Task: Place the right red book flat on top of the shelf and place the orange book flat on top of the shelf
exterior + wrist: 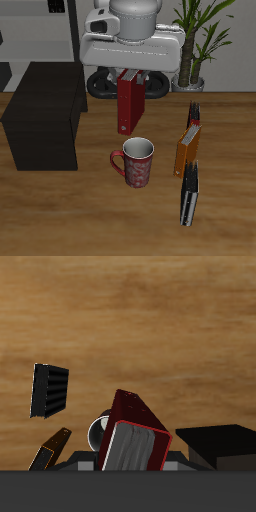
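- I have the right red book (129,100) gripped in the fingers (130,74), which are closed on its upper end; it hangs upright, clear of the tabletop (90,220), behind the mug (135,160).
- My worry: it hangs vertical but must land flat, so if I release it without tilting it first, I judge it could topple off the shelf (45,105).
- The grip is at one end only, so the book could swing or slip in the turn.
- The shelf is beside the book and its flat top is bare; coming in low risks clipping its near edge.
- In the wrist view the red book (135,431) shows a dark-red cover and pale page edges, thin and stiff.
- The orange book (188,145) stands on the tabletop to the right of the mug, touching nothing of mine; a black-and-white book (188,200) sits nearer the front edge.
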